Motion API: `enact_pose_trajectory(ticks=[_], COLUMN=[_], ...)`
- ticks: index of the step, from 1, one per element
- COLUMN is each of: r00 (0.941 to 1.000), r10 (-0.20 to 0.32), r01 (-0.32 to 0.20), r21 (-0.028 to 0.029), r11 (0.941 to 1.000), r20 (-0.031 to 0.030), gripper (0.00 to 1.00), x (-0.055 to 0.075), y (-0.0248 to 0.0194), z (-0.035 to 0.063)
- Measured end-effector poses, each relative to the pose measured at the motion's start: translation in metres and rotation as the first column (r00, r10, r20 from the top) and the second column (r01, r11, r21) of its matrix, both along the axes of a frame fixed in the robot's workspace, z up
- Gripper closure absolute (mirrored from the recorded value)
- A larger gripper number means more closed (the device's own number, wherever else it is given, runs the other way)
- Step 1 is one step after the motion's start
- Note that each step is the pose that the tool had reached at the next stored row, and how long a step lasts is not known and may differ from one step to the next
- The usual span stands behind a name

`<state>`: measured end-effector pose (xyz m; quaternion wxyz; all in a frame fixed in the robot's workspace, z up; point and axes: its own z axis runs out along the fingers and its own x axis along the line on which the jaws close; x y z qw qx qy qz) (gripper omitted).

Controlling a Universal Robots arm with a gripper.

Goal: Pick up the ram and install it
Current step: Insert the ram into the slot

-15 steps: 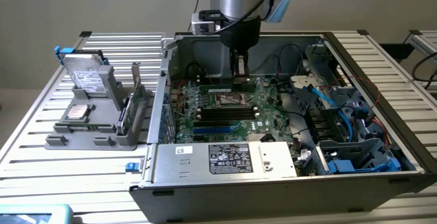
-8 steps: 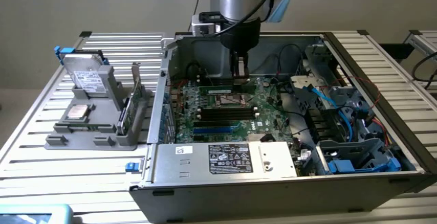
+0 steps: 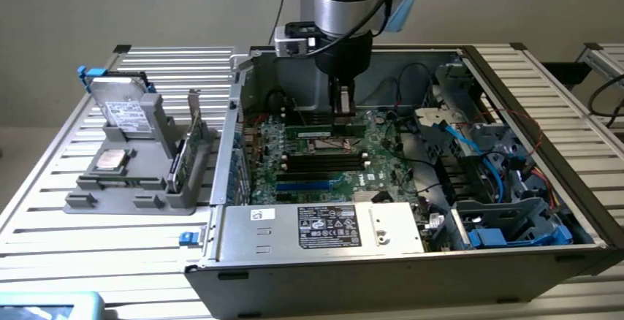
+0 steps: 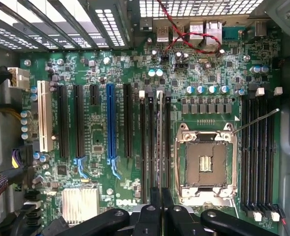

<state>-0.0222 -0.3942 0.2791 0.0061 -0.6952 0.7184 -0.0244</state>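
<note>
My gripper (image 3: 343, 113) hangs inside the open computer case, above the green motherboard (image 3: 366, 134). In the wrist view its black fingertips (image 4: 153, 196) are shut on the ram (image 4: 159, 142). The ram shows edge-on there as a thin pale strip. It runs in line with the black memory slots (image 4: 143, 147) between the blue card slot (image 4: 111, 123) and the processor socket (image 4: 205, 162), and lies over one of the middle ones. Whether it touches the slot I cannot tell. A second bank of memory slots (image 4: 258, 152) lies on the far side of the socket.
The case walls (image 3: 234, 130) close in around the board. A power supply (image 3: 322, 225) sits at the near side, with blue and black cables (image 3: 468, 145) on the exterior view's right. On the exterior view's left, a grey holder (image 3: 146, 188) carries a drive (image 3: 125, 104) and an expansion card (image 3: 181, 155).
</note>
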Motion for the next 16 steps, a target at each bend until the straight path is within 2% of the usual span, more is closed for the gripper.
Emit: enact_pose_trajectory(ticks=[5, 16], r00=[1.0, 1.0], r10=[0.0, 0.0], r01=[0.0, 0.0], r21=[0.0001, -0.0004], r11=[1.0, 1.0], r20=[0.0, -0.0013], gripper=[0.88, 0.88], x=[0.001, 0.004], y=[-0.0043, -0.0049], z=[-0.0015, -0.0137])
